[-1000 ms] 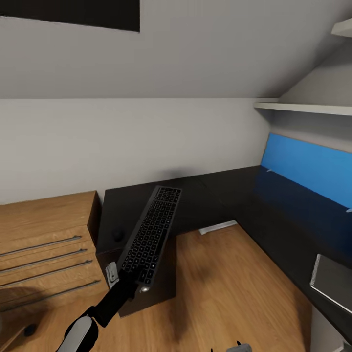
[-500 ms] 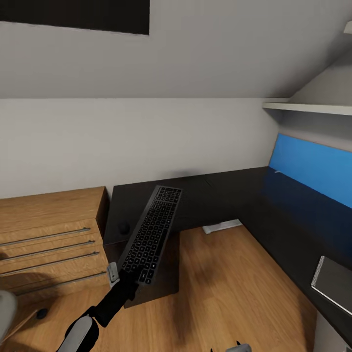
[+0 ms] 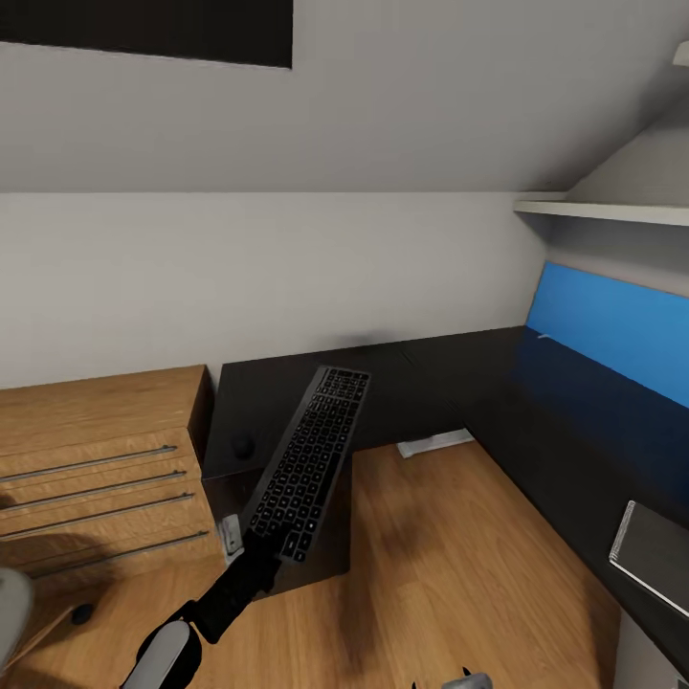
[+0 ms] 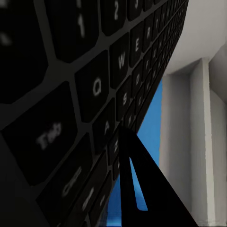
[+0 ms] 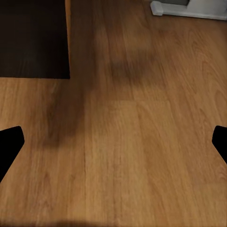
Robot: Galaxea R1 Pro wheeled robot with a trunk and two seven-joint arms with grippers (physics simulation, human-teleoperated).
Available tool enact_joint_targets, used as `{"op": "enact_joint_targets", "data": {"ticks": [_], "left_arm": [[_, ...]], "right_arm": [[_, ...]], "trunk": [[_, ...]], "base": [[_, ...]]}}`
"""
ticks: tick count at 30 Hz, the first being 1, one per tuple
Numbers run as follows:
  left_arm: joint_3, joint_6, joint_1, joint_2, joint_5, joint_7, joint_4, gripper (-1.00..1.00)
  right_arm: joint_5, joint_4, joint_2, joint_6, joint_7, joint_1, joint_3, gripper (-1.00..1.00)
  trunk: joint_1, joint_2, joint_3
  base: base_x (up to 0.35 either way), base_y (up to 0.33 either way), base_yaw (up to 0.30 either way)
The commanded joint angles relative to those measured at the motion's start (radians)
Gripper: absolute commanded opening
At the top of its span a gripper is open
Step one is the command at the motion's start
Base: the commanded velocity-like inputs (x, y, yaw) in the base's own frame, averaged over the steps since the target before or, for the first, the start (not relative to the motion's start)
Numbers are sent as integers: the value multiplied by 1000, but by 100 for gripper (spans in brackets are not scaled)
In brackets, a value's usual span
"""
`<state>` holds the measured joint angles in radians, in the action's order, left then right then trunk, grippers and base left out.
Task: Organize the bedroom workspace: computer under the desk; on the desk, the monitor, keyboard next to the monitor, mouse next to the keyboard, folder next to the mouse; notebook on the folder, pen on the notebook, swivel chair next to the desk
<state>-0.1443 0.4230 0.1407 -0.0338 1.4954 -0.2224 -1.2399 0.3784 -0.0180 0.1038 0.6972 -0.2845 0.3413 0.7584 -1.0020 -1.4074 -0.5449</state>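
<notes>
My left gripper [image 3: 256, 557] is shut on the near end of the keyboard [image 3: 308, 463], a slim board with dark grey keys. It is held tilted in the air, and its far end reaches over the glossy black desk [image 3: 431, 368]. In the left wrist view the keyboard [image 4: 90, 80] runs very close past one black finger [image 4: 137, 189]. The small dark mouse [image 3: 242, 446] lies on the desk's left end, just left of the keyboard. My right gripper [image 5: 113, 142] is open over bare wood floor. A grey part of the swivel chair [image 3: 11, 612] and a castor show at the bottom left.
Oak drawers [image 3: 96, 459] stand left of the desk. The desk turns along the right wall under a blue panel [image 3: 612, 330], where a flat grey rectangle [image 3: 655, 553] lies. A white foot bar [image 3: 435, 443] sits on the wood floor [image 3: 450, 574]. White shelves [image 3: 603, 211] hang at upper right.
The view swung at first, so everything shifted right. Since then my left arm has carried the keyboard a little to the right over the desk.
</notes>
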Motion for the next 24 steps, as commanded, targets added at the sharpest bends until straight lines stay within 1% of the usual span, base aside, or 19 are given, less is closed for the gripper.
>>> {"op": "enact_joint_targets", "data": {"ticks": [1, 4, 6, 9, 13, 20, 22, 23, 24], "left_arm": [[-10, 2, 1, -1, 10, 0, 0, -100], [-22, 1, 0, 9, 10, 1, -1, -100], [-24, -3, 0, 30, 9, 4, -1, -100], [-26, -35, 1, 50, 9, 6, 0, -100], [-28, -74, 1, 59, 9, 7, 0, -100], [-30, -85, 1, 72, 9, 8, -1, -100], [-29, -86, 1, 81, -35, 9, -1, -100], [-29, -86, 1, 84, -48, 9, -1, -100], [-29, -87, 1, 91, -75, 10, -1, -100]], "right_arm": [[4, -2, 1, 2, -5, 1, 9, 100], [4, -2, 1, 2, -5, 1, 9, 100], [4, -2, 1, 2, -5, 1, 9, 100], [4, -2, 1, 2, -5, 1, 9, 100], [4, -2, 1, 2, -5, 1, 9, 100], [4, -1, 2, 2, -5, 1, 9, 100], [6, -1, -2, 8, -7, 1, 7, 100], [7, -1, -2, 10, -7, 1, 7, 100], [7, -1, -3, 14, -7, 1, 6, 100]], "trunk": [[0, 0, -1], [0, 0, -1], [0, 0, -1], [0, 0, -1], [0, 0, -1], [0, 0, -1], [0, 0, -1], [0, 0, -1], [0, 0, -1]], "base": [[0, 0, 0], [0, 0, 0], [0, 0, 0], [0, 0, 0], [0, 0, 0], [0, 0, 0], [0, 0, 0], [0, 0, 0], [0, 0, 0]]}}
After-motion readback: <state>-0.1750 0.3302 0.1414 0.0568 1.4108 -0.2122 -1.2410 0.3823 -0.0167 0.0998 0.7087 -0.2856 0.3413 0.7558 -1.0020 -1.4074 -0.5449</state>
